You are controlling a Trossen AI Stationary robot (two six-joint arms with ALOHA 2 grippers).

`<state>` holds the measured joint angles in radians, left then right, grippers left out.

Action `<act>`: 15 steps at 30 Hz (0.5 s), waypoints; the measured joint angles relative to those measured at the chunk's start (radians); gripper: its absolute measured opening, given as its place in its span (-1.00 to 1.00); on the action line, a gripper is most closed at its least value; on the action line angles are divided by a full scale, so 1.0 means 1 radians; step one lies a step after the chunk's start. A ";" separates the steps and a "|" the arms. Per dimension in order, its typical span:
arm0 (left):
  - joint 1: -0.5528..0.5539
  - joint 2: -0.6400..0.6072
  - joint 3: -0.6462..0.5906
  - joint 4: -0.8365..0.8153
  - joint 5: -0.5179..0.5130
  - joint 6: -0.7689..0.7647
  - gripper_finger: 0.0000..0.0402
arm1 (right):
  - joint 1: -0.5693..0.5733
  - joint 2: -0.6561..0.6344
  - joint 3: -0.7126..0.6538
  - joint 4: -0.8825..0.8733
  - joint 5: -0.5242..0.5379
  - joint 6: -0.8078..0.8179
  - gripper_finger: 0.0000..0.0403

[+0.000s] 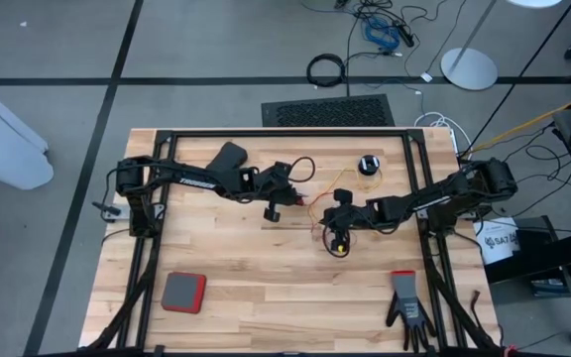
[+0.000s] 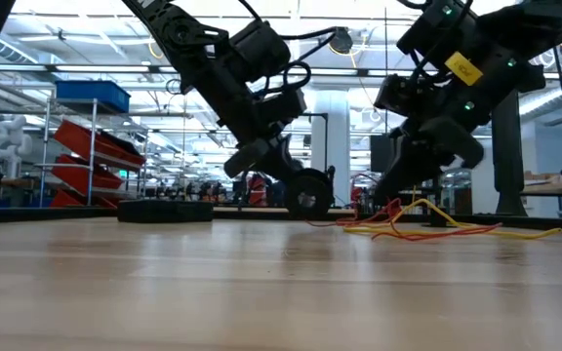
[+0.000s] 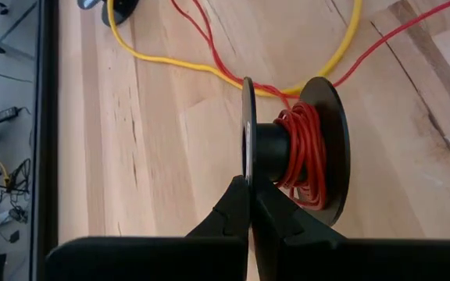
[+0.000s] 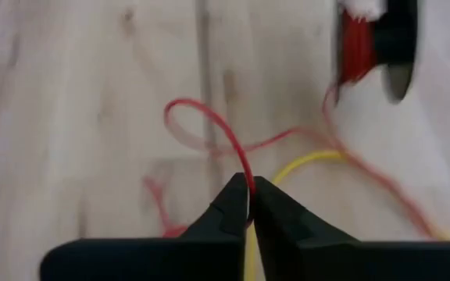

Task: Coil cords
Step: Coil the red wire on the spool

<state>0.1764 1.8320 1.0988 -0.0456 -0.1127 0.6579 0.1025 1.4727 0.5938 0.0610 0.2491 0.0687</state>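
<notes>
A small black reel (image 3: 295,148) carries several turns of the reddish-orange cord (image 3: 303,156) on its hub. My left gripper (image 3: 248,181) is shut on it near the table's middle (image 1: 274,210). The cord's loose part (image 4: 209,117) lies in loops on the wood, and my right gripper (image 4: 250,183) is shut on it just right of the reel (image 1: 337,238). The yellow cord (image 3: 170,62) lies slack across the red one and runs under my right gripper (image 4: 303,162). A second black reel (image 1: 368,164) lies flat farther back. My left gripper pinches the rim of one flange (image 3: 246,160) of the reel between its two fingers, slanting down from the table's left. The reel stands on edge with its axis level; whether its lower rim rests on the wood cannot be told. My right gripper pinches a single strand of the reddish-orange cord (image 4: 244,168) at its fingertips, slanting down from the table's right. The strand rises from a loop on the table into the fingers, and the cord around it lies slack on the wood.
A red-and-grey pad (image 1: 183,293) lies near the front left and a dark glove (image 1: 407,309) near the front right. A black frame (image 1: 285,132) borders the table top. Loose cord ends (image 2: 457,230) trail on the wood.
</notes>
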 joint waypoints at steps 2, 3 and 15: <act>0.000 0.000 0.000 -0.011 0.000 0.000 -1.00 | 0.023 0.000 0.000 -0.040 -0.041 0.053 -0.97; 0.000 0.000 0.000 -0.017 0.000 0.001 -1.00 | 0.038 -0.001 0.000 -0.066 -0.071 0.085 -0.98; 0.000 -0.001 0.000 -0.082 -0.010 0.003 -1.00 | 0.408 -0.092 0.000 -0.300 -0.446 0.614 -1.00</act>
<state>0.1761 1.8313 1.0988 -0.1272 -0.1231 0.6605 0.5101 1.3806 0.5941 -0.2389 -0.1973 0.6830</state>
